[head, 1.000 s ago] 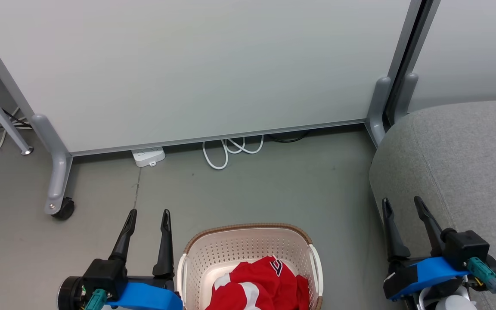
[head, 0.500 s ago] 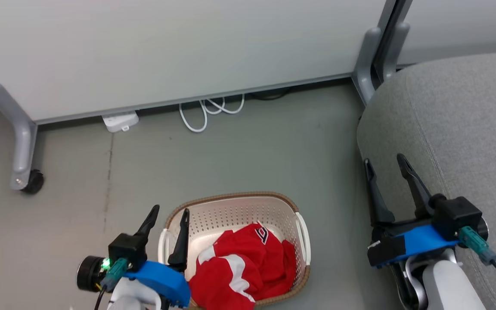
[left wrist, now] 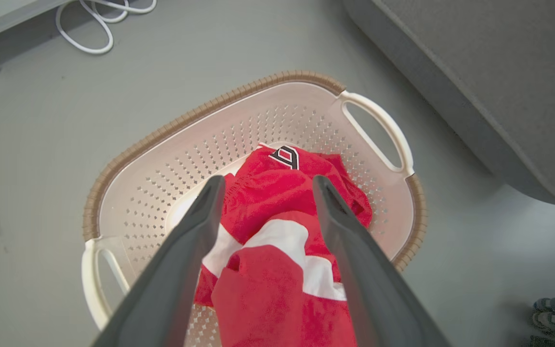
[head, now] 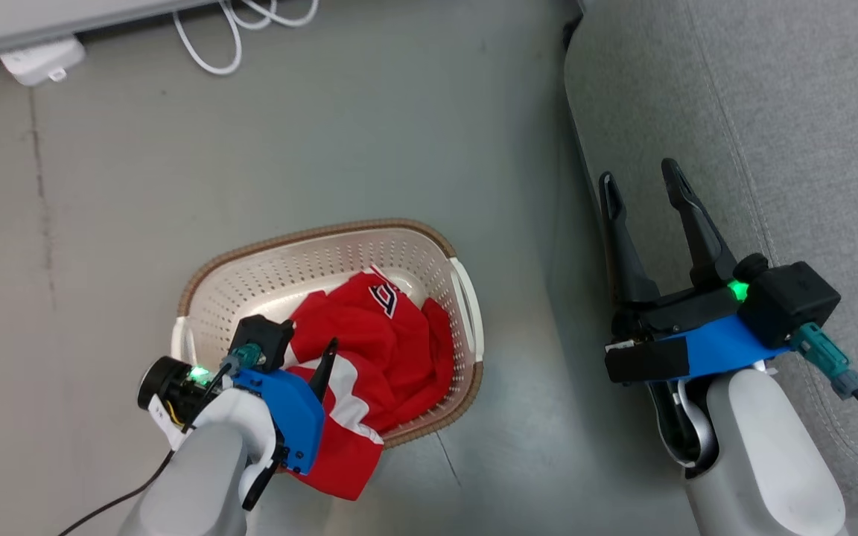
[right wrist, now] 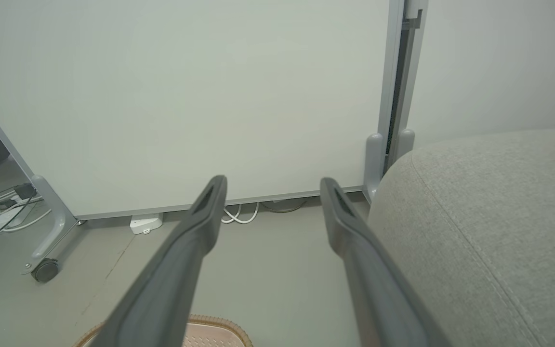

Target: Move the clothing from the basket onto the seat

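Clothing (head: 399,350) — red with white panels, heaped in basket (head: 302,232) on floor, one end spilling over near rim. Looks soft, light, limp; likely to drape and trail, not fragile. Left gripper (left wrist: 268,182) above heap, fingers spread wide, holding nothing. Best hold: bunched fold at middle of heap, pinched deep. Right gripper (head: 637,173) wide too, empty — over left edge of seat (head: 771,112), right of basket.

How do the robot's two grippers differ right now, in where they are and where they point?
The left gripper hangs above the basket; the right gripper is by the edge of the seat. The left aims down at the red clothing; the right aims toward the white panel. Both are open and empty.
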